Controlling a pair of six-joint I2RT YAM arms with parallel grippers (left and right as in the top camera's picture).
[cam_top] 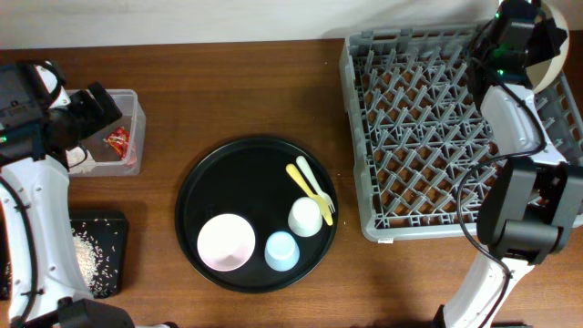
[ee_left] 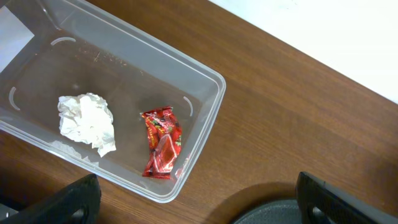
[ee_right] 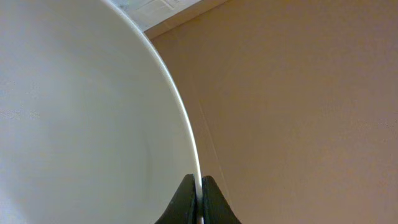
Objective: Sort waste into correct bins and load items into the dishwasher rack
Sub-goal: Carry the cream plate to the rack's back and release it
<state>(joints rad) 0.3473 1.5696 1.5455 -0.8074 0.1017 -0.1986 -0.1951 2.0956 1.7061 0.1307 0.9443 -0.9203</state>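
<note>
While the right gripper (ee_right: 199,186) clamps the large cream bowl (ee_right: 81,112), the grey pegged plastic rack (cam_top: 410,137) lies below, at the counter's far-right corner. The left gripper (ee_left: 199,208) gapes empty.

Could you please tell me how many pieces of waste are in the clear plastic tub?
2. A crumpled white tissue wad lies in the clear rectangular plastic tub; a small crinkled red wrapper lies beside it, not touching. The tub's cropped end may hide more.

No legible text or labels
</note>
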